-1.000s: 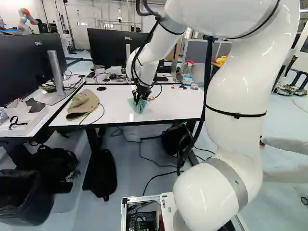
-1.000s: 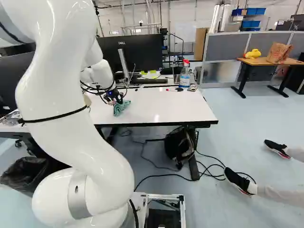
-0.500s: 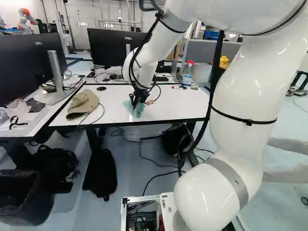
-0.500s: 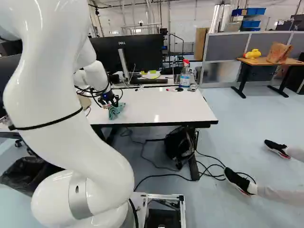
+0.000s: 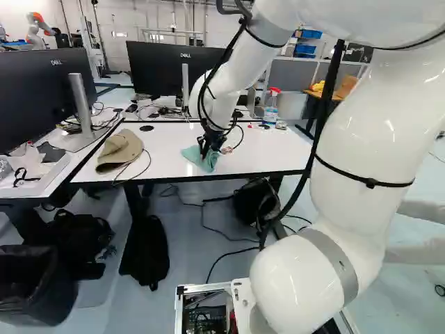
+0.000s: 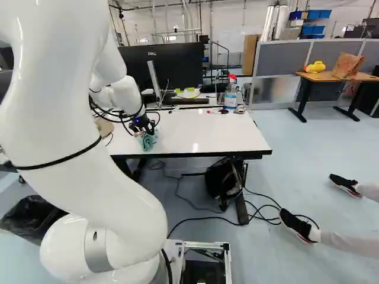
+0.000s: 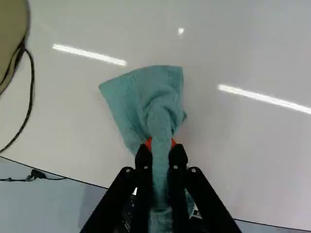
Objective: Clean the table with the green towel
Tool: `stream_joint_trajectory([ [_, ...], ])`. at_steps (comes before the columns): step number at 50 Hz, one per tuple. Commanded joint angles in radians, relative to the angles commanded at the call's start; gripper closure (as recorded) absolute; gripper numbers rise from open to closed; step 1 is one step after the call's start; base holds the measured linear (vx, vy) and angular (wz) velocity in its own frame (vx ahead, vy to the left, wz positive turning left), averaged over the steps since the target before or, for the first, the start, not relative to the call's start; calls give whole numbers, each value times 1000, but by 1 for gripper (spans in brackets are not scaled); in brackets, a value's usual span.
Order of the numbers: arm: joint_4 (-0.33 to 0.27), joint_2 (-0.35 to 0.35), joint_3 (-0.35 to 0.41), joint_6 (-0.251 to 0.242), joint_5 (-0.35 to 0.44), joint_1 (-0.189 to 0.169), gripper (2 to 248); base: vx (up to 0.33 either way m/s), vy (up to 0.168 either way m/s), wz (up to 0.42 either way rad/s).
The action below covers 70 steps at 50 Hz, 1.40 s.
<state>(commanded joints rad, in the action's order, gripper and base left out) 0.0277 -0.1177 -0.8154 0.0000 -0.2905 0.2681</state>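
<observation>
Green towel (image 7: pixel 141 97): bunched, pinched in your gripper (image 7: pixel 160 147).
White table (image 7: pixel 252 145): wiping seemed partway; you could not tell what remained.

Green towel (image 7: pixel 138 99), creased, bunched narrow at one end, fanned flatter across the table near an edge; table (image 5: pixel 268 153) white, glossy.

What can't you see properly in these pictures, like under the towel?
Table under the towel: wrist view, covered by the towel, so I can't tell if it's dirty.
Where the fingers pinch the towel: wrist view, hidden by the fingers.
Most of the hat: right base view, behind the arm.
One end of the left screen: left base view, cut off by the edge.
</observation>
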Motion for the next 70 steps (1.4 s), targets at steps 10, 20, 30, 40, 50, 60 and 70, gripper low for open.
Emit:
stream_joint_trajectory([
  [10,0,12,13,0,0,-38,208,0,0,0],
  [20,0,22,25,0,0,-76,208,0,0,0],
  [30,0,25,28,0,0,-115,208,0,0,0],
  [40,0,6,7,0,0,-154,208,0,0,0],
  [50,0,-23,-26,0,0,-187,208,0,0,0],
  [60,0,-66,-74,0,0,-195,208,0,0,0],
  [70,0,-108,-125,0,0,-187,208,0,0,0],
])
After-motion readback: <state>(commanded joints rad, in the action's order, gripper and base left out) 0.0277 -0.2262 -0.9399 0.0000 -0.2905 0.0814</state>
